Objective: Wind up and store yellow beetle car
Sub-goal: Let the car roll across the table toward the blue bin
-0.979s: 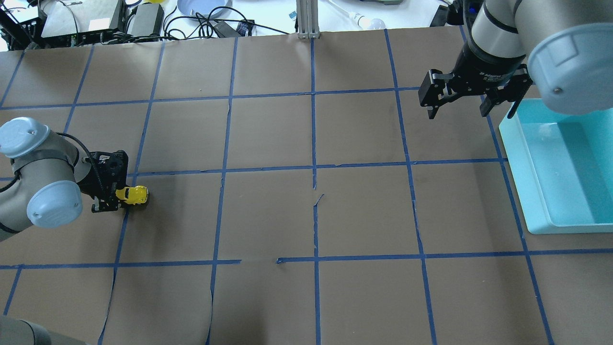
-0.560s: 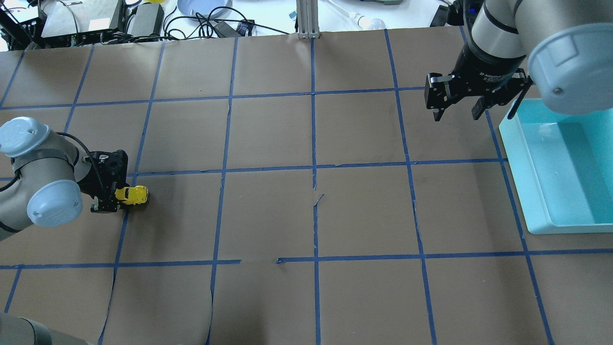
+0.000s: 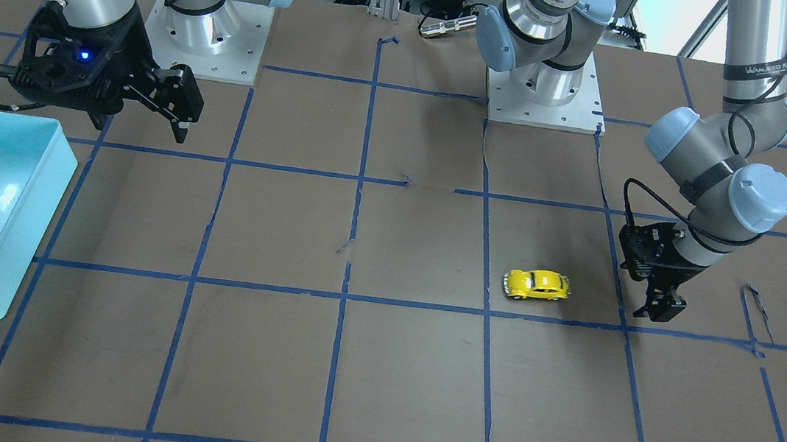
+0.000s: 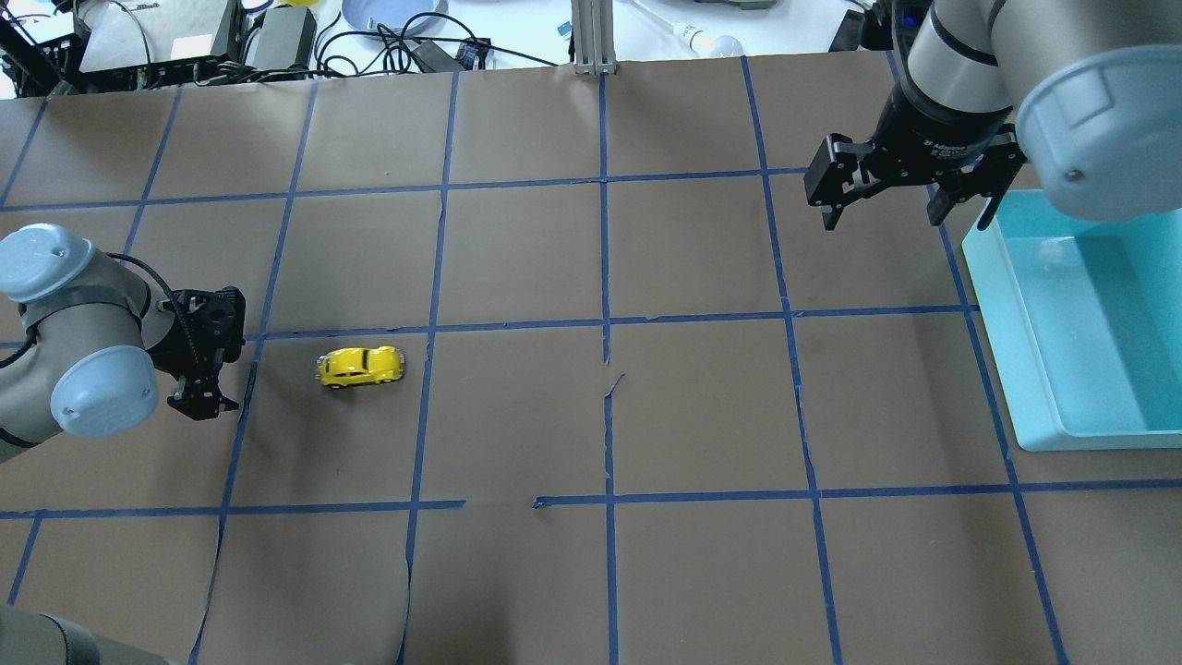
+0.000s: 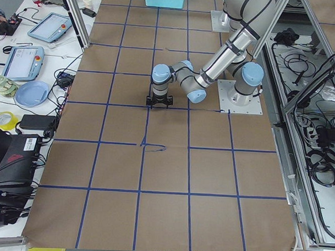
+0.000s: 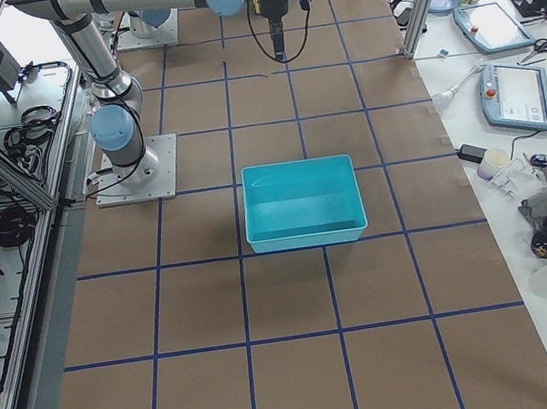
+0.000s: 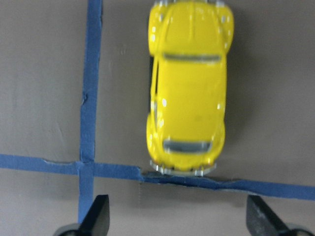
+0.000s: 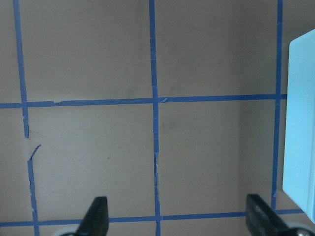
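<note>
The yellow beetle car (image 4: 360,367) stands free on its wheels on the brown paper, a short way to the right of my left gripper (image 4: 208,365). In the front-facing view the car (image 3: 536,285) sits left of that gripper (image 3: 656,292). The left wrist view shows the car (image 7: 188,88) from above, beyond the open fingertips (image 7: 98,219), with its near end on a blue tape line. My left gripper is open and holds nothing. My right gripper (image 4: 885,214) hangs open and bare at the far right, beside the turquoise bin (image 4: 1034,369).
The turquoise bin (image 3: 67,161) lies open-topped at the table's right end with nothing visible inside it. Blue tape lines grid the brown paper. Cables, a plate and devices sit on the bench beyond the far edge (image 4: 369,37).
My left gripper has opened and let go of the car. The car has rolled away from it to the right by about one car length. The right gripper stayed roughly in place.
</note>
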Robot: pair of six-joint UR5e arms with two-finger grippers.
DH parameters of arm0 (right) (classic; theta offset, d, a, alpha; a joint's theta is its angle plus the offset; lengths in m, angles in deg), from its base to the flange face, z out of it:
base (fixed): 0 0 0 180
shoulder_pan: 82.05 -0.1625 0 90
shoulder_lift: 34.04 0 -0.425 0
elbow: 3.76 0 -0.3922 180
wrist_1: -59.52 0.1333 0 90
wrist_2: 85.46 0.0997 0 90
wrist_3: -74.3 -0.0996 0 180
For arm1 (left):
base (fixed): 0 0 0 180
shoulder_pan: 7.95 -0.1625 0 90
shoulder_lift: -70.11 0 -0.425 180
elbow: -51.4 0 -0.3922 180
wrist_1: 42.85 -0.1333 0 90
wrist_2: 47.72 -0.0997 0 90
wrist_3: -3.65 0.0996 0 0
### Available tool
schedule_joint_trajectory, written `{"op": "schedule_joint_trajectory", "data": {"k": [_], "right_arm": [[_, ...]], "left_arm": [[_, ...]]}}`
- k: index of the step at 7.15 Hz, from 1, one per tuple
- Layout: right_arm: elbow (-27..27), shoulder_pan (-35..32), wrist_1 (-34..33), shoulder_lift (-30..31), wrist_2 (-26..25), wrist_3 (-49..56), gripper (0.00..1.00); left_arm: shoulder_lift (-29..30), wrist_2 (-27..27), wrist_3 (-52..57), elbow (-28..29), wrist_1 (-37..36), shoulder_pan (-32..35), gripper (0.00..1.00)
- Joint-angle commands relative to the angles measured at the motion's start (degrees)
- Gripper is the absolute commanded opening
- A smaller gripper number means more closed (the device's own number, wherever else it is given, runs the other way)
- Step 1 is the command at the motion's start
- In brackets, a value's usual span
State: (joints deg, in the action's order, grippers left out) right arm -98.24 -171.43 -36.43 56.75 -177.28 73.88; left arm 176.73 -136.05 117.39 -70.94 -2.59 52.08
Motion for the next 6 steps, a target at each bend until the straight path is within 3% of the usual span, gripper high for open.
{"op": "schedule_joint_trajectory", "data": {"k": [1,6], "right_arm": [[0.0,0.0,-0.03,0.09,-0.03,0.42,1.0],[0.0,-0.09,0.06,0.0,-0.29,0.51,1.0]], "left_arm": [[-0.01,0.0,-0.1,0.0,0.0,0.0,0.97],[-0.1,0.0,-0.28,0.0,-0.09,0.0,0.97]]}}
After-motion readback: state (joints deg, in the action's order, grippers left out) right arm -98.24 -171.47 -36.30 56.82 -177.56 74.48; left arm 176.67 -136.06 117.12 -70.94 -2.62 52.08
